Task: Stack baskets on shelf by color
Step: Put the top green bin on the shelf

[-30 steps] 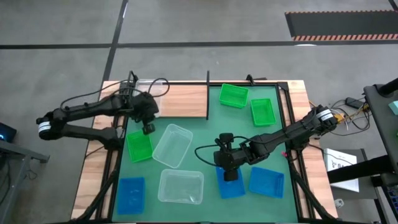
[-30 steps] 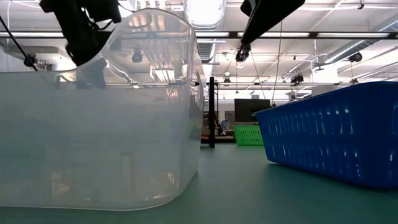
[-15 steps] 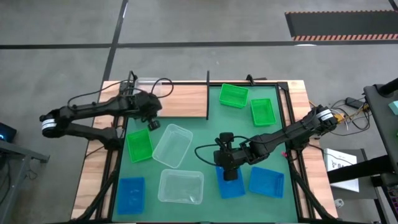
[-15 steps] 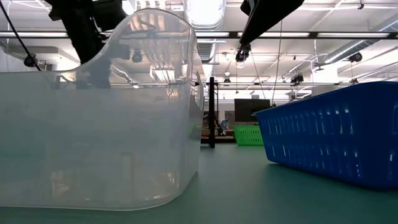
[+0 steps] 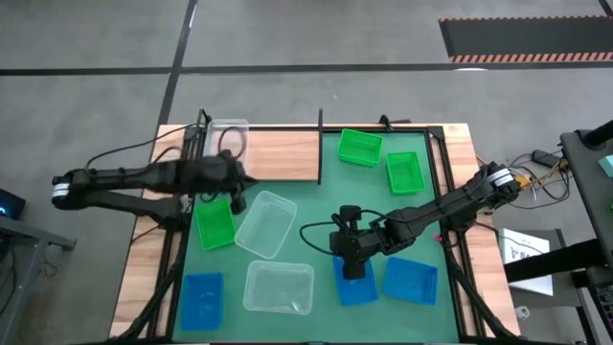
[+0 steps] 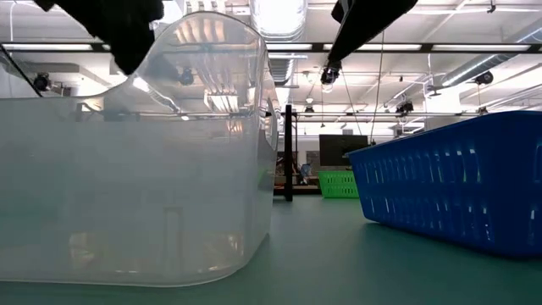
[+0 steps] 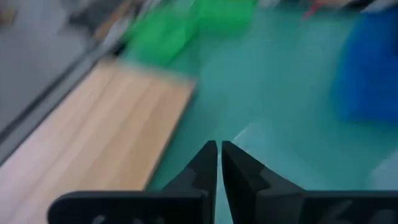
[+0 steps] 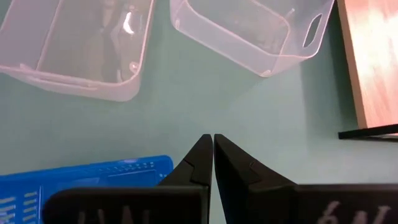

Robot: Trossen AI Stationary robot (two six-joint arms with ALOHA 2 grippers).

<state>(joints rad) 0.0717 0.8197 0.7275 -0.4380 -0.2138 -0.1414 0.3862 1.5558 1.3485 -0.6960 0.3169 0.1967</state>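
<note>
One clear basket sits on the left end of the light-wood shelf. Two more clear baskets lie on the green mat, along with three green baskets and three blue ones. My left gripper is shut and empty over the mat, between a green basket and a clear basket; its wrist view is blurred. My right gripper is shut and empty above the far edge of a blue basket.
Thin black uprights stand at the shelf's right end. In the low view the near clear basket and a blue basket fill the foreground. Bare mat lies between the clear baskets and the far green ones.
My left arm has risen a little and shifted slightly toward the middle of the table. The clear basket on the shelf is still partly hidden. My left gripper stays shut. My right arm has kept still.
</note>
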